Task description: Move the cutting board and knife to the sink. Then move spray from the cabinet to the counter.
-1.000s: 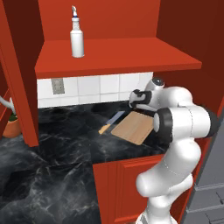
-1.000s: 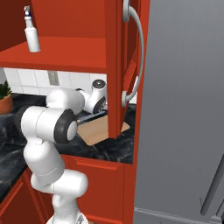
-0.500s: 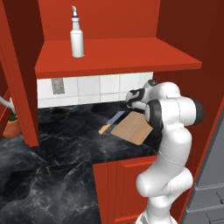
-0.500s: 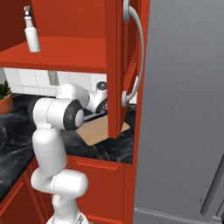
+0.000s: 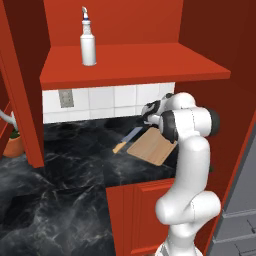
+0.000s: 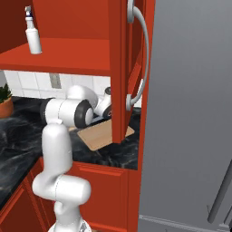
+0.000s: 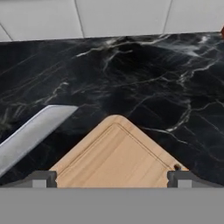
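I have the pincer [image 7: 112,178] released over the board
The cutting board [image 7: 116,156] lies between its tips; knife [image 7: 30,132] just left (blade on the counter [image 7: 144,87]).

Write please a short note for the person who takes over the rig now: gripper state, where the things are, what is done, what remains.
Gripper: open, holding nothing, above a corner of the cutting board.
Cutting board lies flat on the counter; the knife lies beside it.
Spray stands upright on the cabinet shelf.
Done: nothing moved yet.
Left: board and knife to the sink, then spray to the counter.
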